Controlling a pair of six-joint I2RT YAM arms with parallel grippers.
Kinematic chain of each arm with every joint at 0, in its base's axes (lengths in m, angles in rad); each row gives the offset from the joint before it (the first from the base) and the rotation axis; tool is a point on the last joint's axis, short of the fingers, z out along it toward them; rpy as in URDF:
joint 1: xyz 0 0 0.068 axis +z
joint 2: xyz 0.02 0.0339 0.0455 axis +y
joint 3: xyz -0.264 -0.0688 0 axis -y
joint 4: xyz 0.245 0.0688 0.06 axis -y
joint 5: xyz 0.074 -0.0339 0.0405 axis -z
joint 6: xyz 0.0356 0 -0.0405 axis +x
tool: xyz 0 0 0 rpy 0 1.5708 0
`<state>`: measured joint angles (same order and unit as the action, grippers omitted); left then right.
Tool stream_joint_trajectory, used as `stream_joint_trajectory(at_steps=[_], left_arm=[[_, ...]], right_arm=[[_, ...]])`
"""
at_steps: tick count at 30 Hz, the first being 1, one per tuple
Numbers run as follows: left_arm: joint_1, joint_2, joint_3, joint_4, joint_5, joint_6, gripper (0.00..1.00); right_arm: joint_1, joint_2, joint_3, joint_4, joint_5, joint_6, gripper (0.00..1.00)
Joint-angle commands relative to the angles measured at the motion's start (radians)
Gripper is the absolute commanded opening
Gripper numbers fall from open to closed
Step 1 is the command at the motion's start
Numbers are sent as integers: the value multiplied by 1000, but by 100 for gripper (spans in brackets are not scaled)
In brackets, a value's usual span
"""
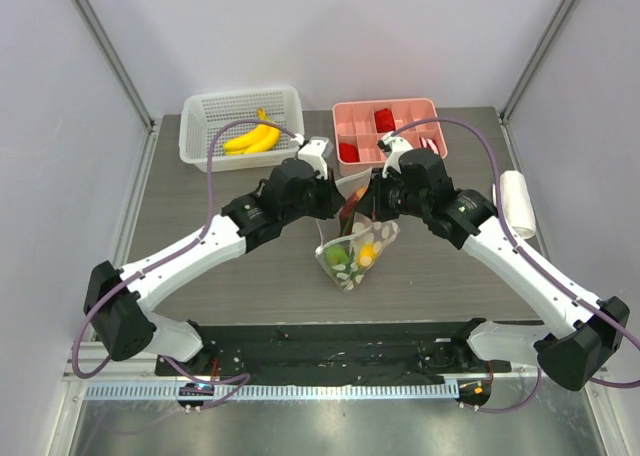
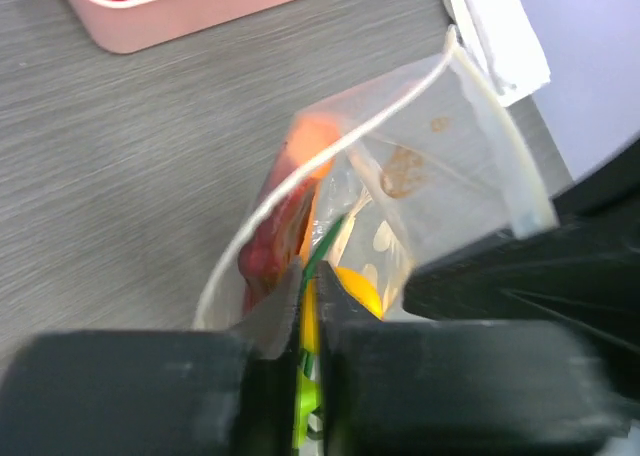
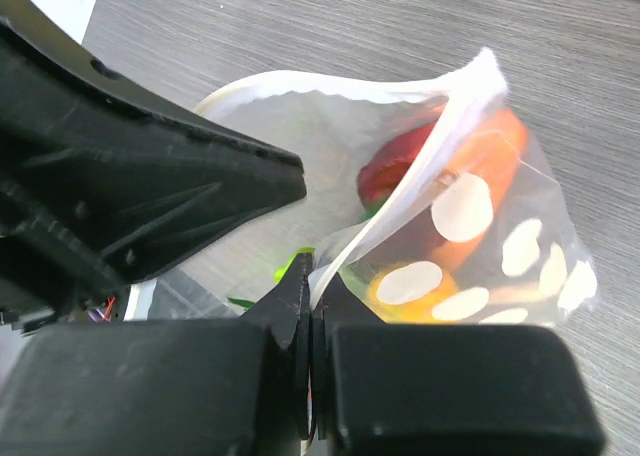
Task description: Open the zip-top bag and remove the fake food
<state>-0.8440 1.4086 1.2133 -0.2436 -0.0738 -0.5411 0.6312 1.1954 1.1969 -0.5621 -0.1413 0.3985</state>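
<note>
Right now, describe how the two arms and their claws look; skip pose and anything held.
Both the left arm and right arm have white links joined by bulky black joints on black bases. A purple cable loops loosely along each. The left claw and right claw have blocky matte-black fingers. No markings are legible.
</note>
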Motion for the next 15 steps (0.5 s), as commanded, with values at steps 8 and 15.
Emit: stream_joint_trajectory(at_steps=[8,15], left_arm=[[-64,18,80,-232,80,20,41],[-64,64,64,-209,97,9,42]], right_arm=[[2,-22,24,36,-41,-23,1],[4,-22,30,37,-43,-20,1]])
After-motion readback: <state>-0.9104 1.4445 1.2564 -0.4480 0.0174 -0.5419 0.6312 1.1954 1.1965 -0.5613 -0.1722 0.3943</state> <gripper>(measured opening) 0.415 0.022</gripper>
